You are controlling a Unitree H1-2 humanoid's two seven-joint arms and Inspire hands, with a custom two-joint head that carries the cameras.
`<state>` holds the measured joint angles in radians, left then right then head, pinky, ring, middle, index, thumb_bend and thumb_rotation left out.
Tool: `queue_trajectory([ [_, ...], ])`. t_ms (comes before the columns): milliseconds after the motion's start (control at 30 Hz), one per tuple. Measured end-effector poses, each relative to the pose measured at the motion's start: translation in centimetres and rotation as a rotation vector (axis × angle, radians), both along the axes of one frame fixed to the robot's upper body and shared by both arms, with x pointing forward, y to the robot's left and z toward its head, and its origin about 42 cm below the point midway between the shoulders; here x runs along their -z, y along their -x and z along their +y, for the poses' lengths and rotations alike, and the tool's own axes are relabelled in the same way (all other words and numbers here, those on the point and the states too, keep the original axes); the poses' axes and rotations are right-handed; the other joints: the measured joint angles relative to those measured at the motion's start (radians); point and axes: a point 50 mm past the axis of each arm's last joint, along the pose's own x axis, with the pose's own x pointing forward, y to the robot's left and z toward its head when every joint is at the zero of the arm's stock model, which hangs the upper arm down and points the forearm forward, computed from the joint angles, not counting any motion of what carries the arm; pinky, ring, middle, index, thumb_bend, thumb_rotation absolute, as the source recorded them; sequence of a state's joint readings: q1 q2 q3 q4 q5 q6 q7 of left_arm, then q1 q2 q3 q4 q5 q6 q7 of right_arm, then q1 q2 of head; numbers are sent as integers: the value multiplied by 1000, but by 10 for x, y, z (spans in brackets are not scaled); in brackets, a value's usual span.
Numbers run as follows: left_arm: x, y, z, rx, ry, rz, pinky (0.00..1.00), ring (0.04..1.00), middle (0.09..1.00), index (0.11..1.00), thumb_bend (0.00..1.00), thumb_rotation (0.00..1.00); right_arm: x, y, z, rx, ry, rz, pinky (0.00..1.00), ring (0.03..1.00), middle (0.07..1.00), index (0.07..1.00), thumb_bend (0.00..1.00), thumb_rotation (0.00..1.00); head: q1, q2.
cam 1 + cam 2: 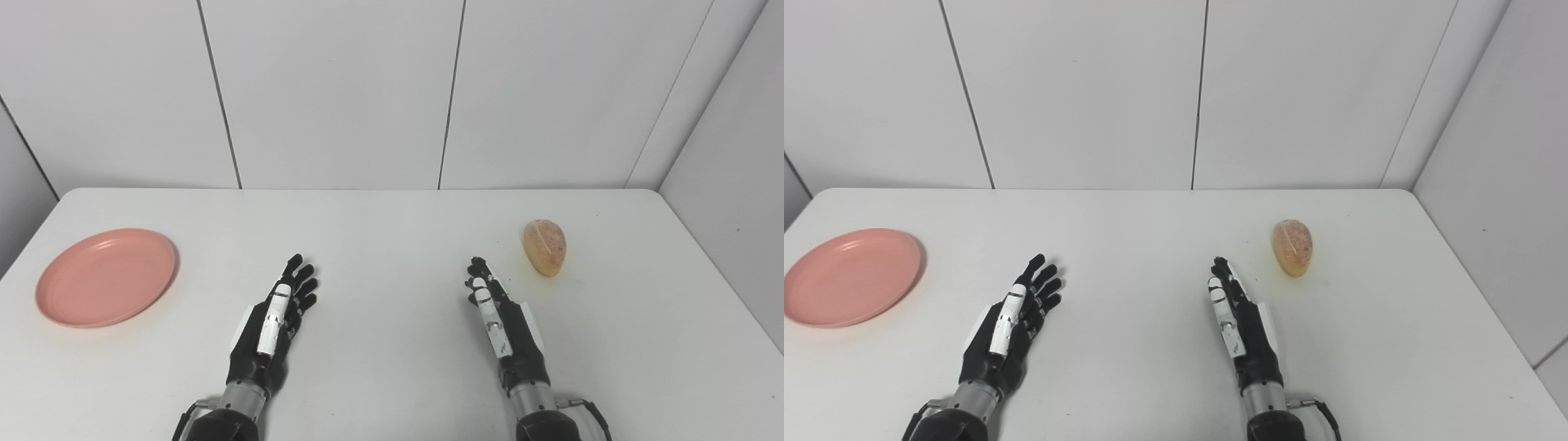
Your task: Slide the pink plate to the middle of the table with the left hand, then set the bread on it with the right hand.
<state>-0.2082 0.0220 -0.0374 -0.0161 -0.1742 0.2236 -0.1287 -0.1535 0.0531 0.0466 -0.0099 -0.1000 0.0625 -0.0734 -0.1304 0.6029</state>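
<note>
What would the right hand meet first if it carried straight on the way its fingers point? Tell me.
Nothing on the table, apparently: the right hand points up and slightly left, passing left of the tan oval bread roll toward the white table's far edge.

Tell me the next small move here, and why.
Probably: reach the left hand left toward the round pink plastic plate. The plate sits empty near the white table's left edge, untouched. Both hands are open, and the oval tan bread roll lies apart by the right hand.
</note>
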Motion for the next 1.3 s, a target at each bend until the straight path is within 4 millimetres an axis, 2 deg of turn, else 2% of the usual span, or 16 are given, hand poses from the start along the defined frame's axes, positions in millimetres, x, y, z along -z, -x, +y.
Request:
queue_trajectory([
  [933, 0, 0, 0, 0, 1, 0, 947, 945, 952, 942, 344, 963, 0, 0, -1, -1, -4, 0, 907, 921, 926, 925, 305, 965, 12, -9],
  [967, 0, 0, -1, 0, 2, 0, 946, 943, 950, 938, 342, 954, 0, 0, -1, -1, -4, 1, 906, 919, 925, 924, 298, 964, 59, -26],
  [1067, 1, 0, -4, -4, 6, 1, 943, 939, 945, 931, 344, 928, 1, 0, -5, -4, -6, 0, 919, 924, 930, 931, 278, 983, 80, -31],
  [1133, 2, 0, -9, -10, 3, -3, 945, 938, 945, 931, 350, 913, 2, 1, -9, -15, -2, -3, 918, 929, 939, 940, 259, 997, 170, -60],
  [1167, 3, 0, -13, -11, 3, -4, 950, 939, 946, 934, 351, 910, 3, 2, -12, -22, -1, -5, 919, 934, 944, 946, 253, 999, 231, -87],
  [1267, 7, 1, -29, 8, 5, -18, 958, 947, 953, 942, 357, 907, 5, 4, -25, -45, 5, -13, 933, 948, 958, 962, 235, 1000, 239, -91],
  [1300, 9, 1, -35, 15, 7, -25, 960, 949, 956, 944, 358, 905, 6, 4, -28, -51, 4, -15, 938, 953, 962, 966, 230, 1000, 302, -127],
])
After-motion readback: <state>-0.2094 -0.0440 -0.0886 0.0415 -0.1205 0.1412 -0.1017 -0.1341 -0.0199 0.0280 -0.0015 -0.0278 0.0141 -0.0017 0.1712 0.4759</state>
